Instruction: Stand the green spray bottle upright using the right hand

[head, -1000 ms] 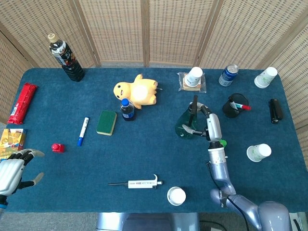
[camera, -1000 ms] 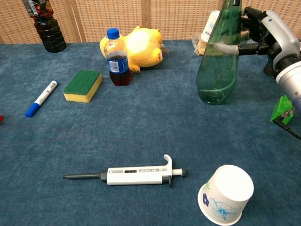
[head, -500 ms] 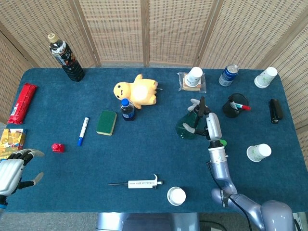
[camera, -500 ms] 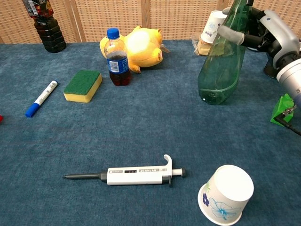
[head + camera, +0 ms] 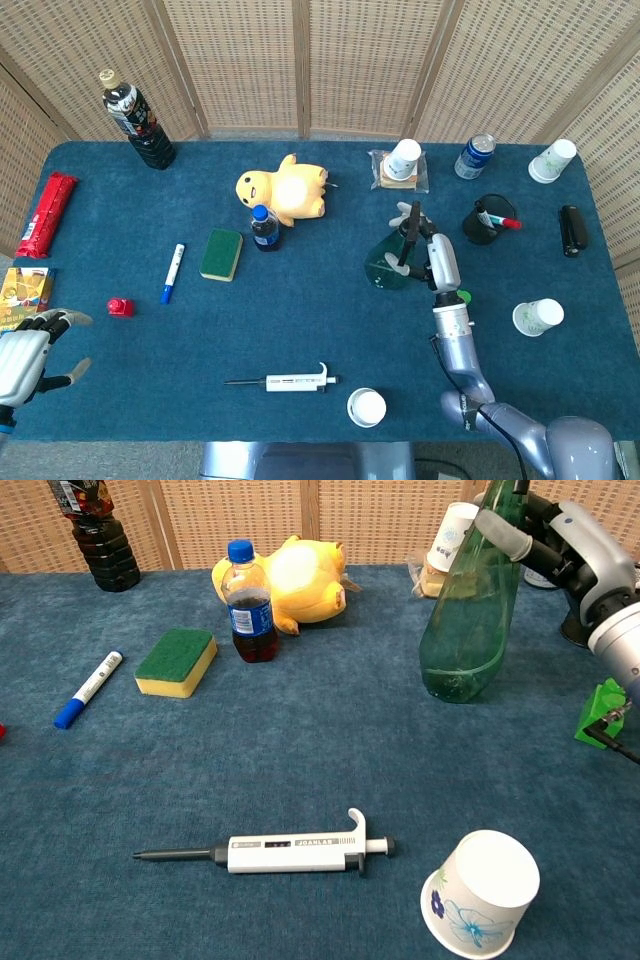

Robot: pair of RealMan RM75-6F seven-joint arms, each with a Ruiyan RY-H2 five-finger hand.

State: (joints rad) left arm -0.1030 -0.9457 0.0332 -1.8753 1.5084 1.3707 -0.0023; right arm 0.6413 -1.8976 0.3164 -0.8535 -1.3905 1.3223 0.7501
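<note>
The green spray bottle (image 5: 468, 620) is translucent with a wide rounded base and a narrowing neck. It stands base-down on the blue tabletop, tilted slightly, right of centre, neck toward the top.

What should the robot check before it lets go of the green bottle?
1. Base on the cloth: ok. The translucent green plastic spray bottle has its round bottom down on the blue table cloth.
2. Standing straight: not ok. In the chest view the bottle leans, top toward the right.
3. Hold: ok. The right hand has its fingers against the bottle's upper part.
4. Room beside it: ok. The white paper cup on a packet and the black pen cup stand apart from the bottle.
5. Left hand: ok. It hangs at the table's near left corner, holding nothing.
6. Sprayer top: cannot tell. It runs out of the chest view.
</note>
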